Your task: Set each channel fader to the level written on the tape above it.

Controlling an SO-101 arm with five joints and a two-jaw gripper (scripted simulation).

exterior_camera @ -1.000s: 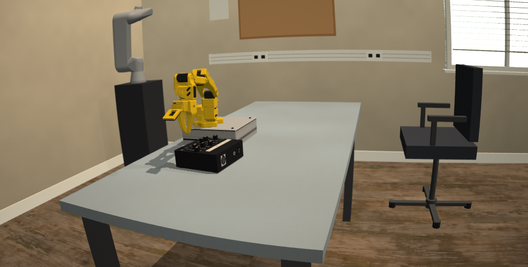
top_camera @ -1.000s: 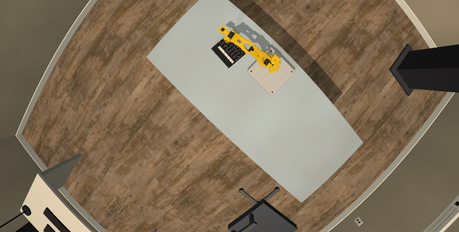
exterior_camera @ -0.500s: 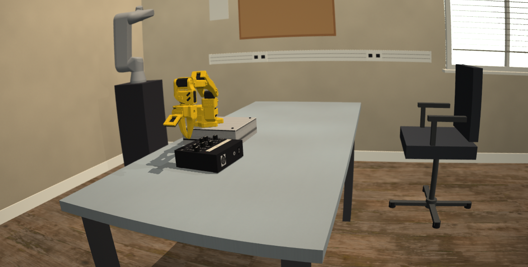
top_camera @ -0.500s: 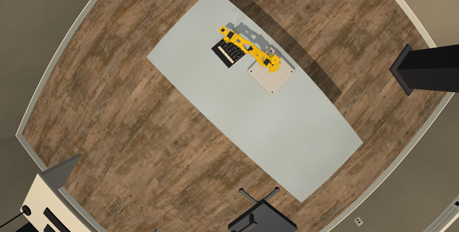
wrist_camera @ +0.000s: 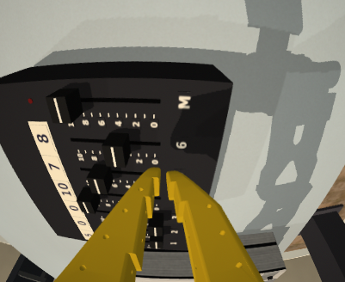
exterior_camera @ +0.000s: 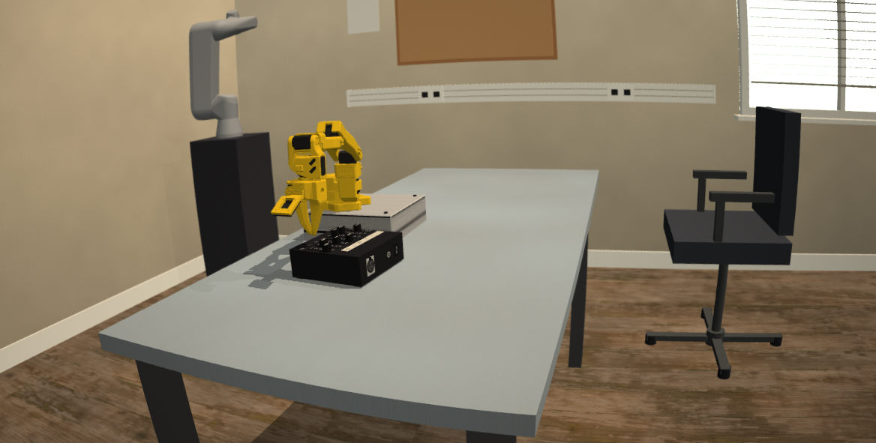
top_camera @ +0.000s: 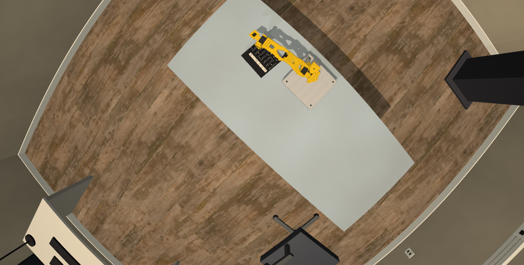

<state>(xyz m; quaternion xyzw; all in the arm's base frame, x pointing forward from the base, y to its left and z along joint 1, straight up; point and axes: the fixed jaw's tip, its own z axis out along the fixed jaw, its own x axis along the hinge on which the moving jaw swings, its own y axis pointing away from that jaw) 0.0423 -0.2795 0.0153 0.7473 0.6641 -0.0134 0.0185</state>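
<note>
Lighting desk (top_camera: 260, 74) (exterior_camera: 325, 268) (wrist_camera: 19, 142) sits flat on the table (top_camera: 293, 145) (exterior_camera: 429, 329) (wrist_camera: 6, 215), close beside the plinth, presumably so the short arm can cover every slot. The tape strip (top_camera: 257, 62) (exterior_camera: 363, 241) (wrist_camera: 53, 167) runs along the high end of the scales, so each written level lines up with its own channel. The master fader (wrist_camera: 64, 107) stands near the top of its travel; it should be left there. The channel 6 fader (wrist_camera: 117, 150) sits around mid-scale, short of its written 8, so that one likely still needs raising.

Just above the desk's low-number side, the gripper (top_camera: 259, 44) (exterior_camera: 313, 232) (wrist_camera: 163, 173) points down, fingers drawn together with nothing between them — a narrow prod, which suits pushing a cap rather than pinching it. From the zero side it could push faders upward, though a stray sideways drift might catch a neighbour. Contact with any cap I cannot confirm.

Farther back, the yellow arm (top_camera: 293, 58) (exterior_camera: 349, 139) reaches over from its plinth (top_camera: 310, 96) (exterior_camera: 407, 213) (wrist_camera: 264, 249), whose height probably helps it come down from above.
</note>
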